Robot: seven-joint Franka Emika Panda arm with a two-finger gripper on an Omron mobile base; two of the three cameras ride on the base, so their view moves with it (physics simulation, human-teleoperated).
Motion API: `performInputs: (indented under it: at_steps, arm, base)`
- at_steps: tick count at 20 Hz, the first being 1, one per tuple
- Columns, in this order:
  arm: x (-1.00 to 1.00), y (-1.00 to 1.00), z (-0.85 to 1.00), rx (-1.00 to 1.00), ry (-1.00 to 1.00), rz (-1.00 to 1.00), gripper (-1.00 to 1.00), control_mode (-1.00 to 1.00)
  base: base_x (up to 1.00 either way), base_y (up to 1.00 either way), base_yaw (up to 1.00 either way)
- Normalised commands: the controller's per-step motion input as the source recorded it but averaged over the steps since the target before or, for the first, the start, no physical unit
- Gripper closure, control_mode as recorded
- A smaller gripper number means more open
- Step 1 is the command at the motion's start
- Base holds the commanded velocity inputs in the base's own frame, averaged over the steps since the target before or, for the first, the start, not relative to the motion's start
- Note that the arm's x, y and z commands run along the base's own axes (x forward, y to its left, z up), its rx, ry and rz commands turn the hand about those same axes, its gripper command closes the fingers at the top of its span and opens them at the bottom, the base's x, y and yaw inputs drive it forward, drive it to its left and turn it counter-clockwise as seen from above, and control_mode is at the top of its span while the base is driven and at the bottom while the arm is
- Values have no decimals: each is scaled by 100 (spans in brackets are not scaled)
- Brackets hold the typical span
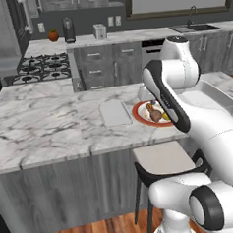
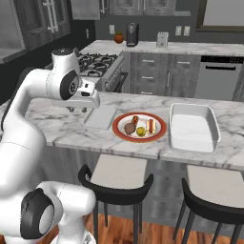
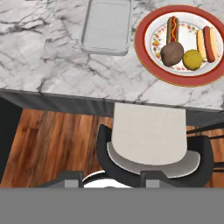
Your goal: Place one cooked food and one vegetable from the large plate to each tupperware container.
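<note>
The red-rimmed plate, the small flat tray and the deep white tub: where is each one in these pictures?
the large plate (image 3: 142, 48): hand view, on its red rim at the left side.
small flat tray (image 3: 107, 26): hand view, on its pale-grey floor.
deep white tub (image 2: 193, 131): right base view, on its inside floor.

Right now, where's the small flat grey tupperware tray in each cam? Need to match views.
Left base view: the small flat grey tray lies mid-frame on the marble counter, just left of the red-rimmed plate.
Right base view: left of centre, below the gripper, again left of the plate.
Hand view: top centre, cut by the top edge, left of the plate.
Shared landmark: the red-rimmed plate, always at the tray's right.
</note>
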Motion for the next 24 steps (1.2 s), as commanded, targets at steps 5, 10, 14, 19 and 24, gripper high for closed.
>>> performInputs:
  at_steps: [5,10,14,19,24]
  arm:
    - [-44,-10,0,0,0,-2,-100,-100]
    - [-13,-31,-19,0,6,-5,-100,-100]
    - [2,-45,-36,0,4,-2,-100,-100]
    - [25,-28,-31,0,0,-2,-100,-100]
    - [32,-27,-21,0,0,0,-100,-100]
  base:
    - [0,0,0]
    - [0,0,0]
    - [0,0,0]
    - [0,0,0]
    - [0,0,0]
